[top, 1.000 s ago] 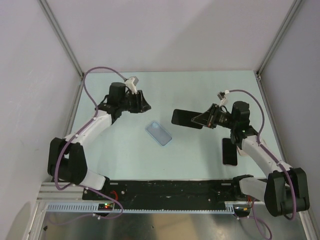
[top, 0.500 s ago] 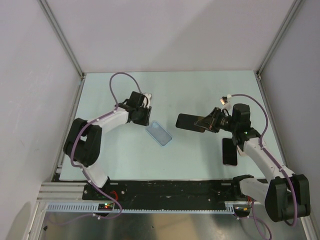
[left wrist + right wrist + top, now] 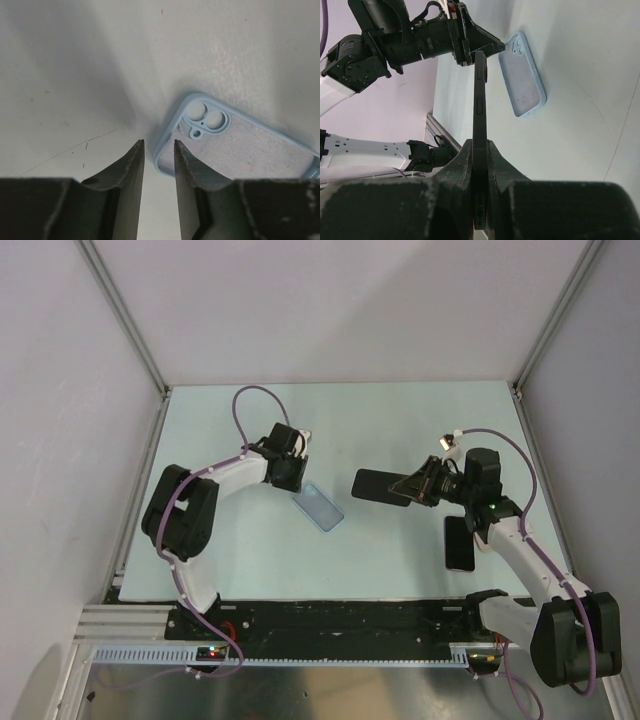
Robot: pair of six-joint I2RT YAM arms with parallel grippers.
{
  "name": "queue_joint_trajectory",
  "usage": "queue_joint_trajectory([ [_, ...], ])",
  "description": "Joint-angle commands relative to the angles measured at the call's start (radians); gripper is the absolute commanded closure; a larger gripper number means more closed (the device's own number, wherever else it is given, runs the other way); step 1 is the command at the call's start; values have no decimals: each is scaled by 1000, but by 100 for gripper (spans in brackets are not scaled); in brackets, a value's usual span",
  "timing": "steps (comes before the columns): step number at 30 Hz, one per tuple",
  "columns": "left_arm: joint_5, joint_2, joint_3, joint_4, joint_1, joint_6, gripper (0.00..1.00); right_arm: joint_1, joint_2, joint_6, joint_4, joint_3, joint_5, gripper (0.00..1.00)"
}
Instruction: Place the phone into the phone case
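Observation:
The phone case (image 3: pixel 318 506) is light blue, not black. It lies open side up mid-table, with its camera cutout at the far end, and also shows in the left wrist view (image 3: pixel 240 150) and the right wrist view (image 3: pixel 522 75). My left gripper (image 3: pixel 297 483) is low at the case's far corner. Its fingers stand narrowly apart (image 3: pixel 159 142) with the case's rim between the tips. My right gripper (image 3: pixel 408 486) is shut (image 3: pixel 480 142) on a slim black phone (image 3: pixel 375 483) with side buttons (image 3: pixel 480 100), held roughly flat above the table, right of the case.
A second glossy black slab with a pale rim (image 3: pixel 459 543) lies flat on the table under my right forearm. Grey walls with metal posts enclose the pale green table (image 3: pixel 240 550). A black rail (image 3: pixel 340 618) runs along the near edge.
My left arm has swung in from the far left and come down at the blue case's far corner. My right gripper, still holding the phone, shifted slightly right.

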Motion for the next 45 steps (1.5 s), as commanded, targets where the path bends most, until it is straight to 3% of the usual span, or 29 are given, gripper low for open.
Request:
queue_joint_trajectory([
  [1,-26,9,30,7,-1,-3,67,10,-27,-6,42,40,-6,100],
  [11,-25,19,-4,10,-28,-59,72,29,-4,-4,62,40,-6,100],
  [16,-58,-7,-22,8,-40,-133,85,51,10,-11,61,41,20,100],
  [19,-101,-52,-63,8,-44,-246,97,66,25,-19,58,40,47,100],
  [21,-117,-89,-104,8,-48,-310,99,79,41,-20,65,41,63,100],
  [25,-140,-168,-199,10,-67,-422,100,116,94,-8,108,41,89,100],
  [32,-130,-262,-299,11,-123,-475,100,212,245,31,265,41,95,100],
  [45,-102,-315,-353,14,-134,-458,100,378,496,76,382,96,186,100],
])
